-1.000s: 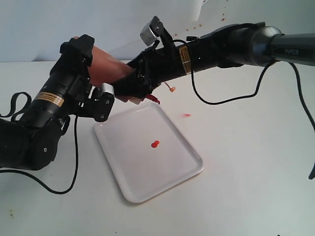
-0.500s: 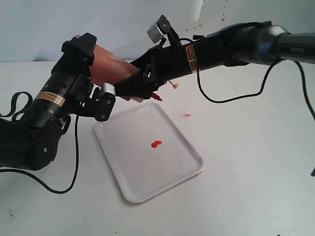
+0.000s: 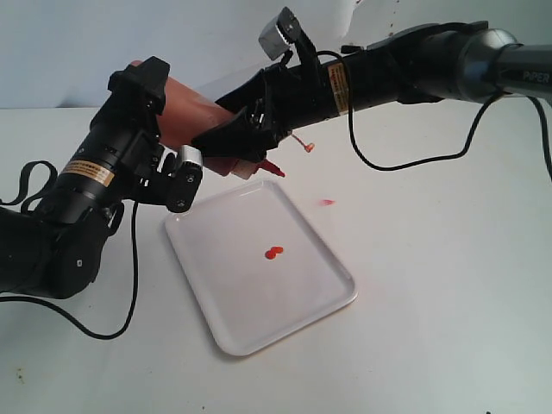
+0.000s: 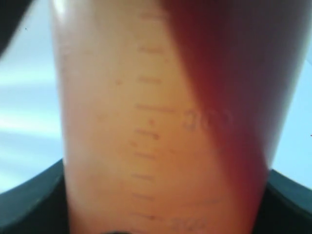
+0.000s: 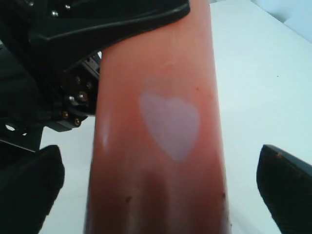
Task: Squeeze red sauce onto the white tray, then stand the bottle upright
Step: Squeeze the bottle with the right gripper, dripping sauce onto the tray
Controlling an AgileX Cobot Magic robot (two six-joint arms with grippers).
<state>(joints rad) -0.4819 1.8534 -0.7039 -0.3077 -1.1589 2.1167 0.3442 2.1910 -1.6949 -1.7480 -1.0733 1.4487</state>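
Okay, left pincer [image 3: 164, 136] clamps the bottle [image 3: 185, 121] tilted, nozzle [image 3: 272, 169] low over the white tray [image 3: 319, 297] far edge, so drips land inside. Right pincer [image 3: 228, 148] stands wide, jaws either side of the bottle, apparently not touching. Red sauce [image 3: 272, 254] sits mid-tray. Open worktop [image 3: 431, 302] on the right suits standing it.

In the exterior view my left gripper [image 3: 147, 112] and my right gripper [image 3: 228, 147] cover most of the tall translucent orange-red plastic squeeze bottle [image 3: 190, 116], so only a stretch of its body and its red nozzle [image 3: 272, 169] tip show. My left wrist view is filled by the bottle's blurred wall, cut off at both ends, its scale figures too soft to read surely. In my right wrist view the bottle runs past the edges too, and my right fingers [image 5: 29, 192] are cropped to dark stubs.
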